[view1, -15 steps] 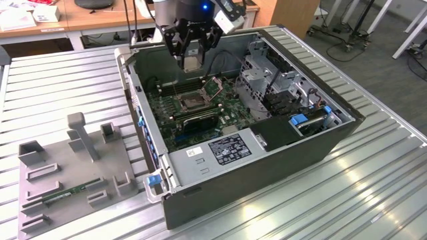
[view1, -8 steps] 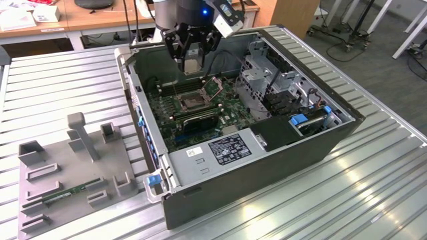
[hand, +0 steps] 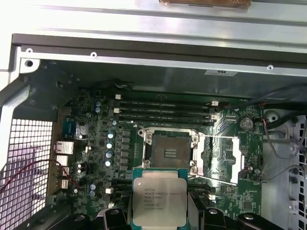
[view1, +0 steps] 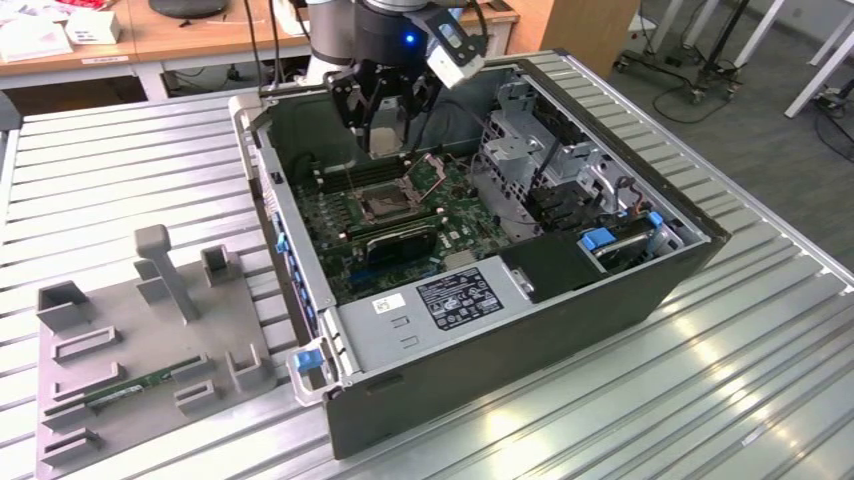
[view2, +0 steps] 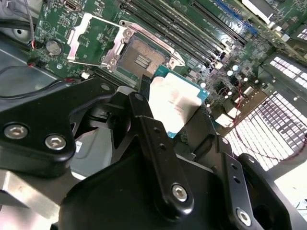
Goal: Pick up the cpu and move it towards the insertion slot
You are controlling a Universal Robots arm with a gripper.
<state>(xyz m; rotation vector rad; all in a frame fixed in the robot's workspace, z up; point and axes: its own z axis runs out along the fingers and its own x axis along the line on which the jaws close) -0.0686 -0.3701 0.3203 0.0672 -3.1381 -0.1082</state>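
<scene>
Ribbed silver metal bench (view1: 120,190) carries one open black tower computer case (view1: 561,330), lying on its side with the green motherboard (view1: 400,215) facing up. Beyond the bench: wooden desks and a grey floor.

One robot arm reaches down into the case. Its black claw (view1: 384,128) is clenched on the cpu (view1: 384,140), a thin square chip with a silver-grey metal top and teal-green rim; the chip sits between the two fingers (view2: 153,143) with its edges pinched, seen in both wrist views (hand: 159,201).

The cpu hangs in the air above the motherboard, near the insertion slot (view1: 378,205) but apart from it. In the first wrist view the slot (hand: 170,153) is a square dark socket framed by a silver metal bracket, with its load plate (hand: 218,158) swung open beside it. Four long black memory slots (hand: 165,112) run just beyond the socket.

On the exterior view's left of the case lies one grey plastic fixture tray (view1: 147,350) with several upright holders; one long narrow green memory stick (view1: 134,385) rests in it, well apart from the case.
</scene>
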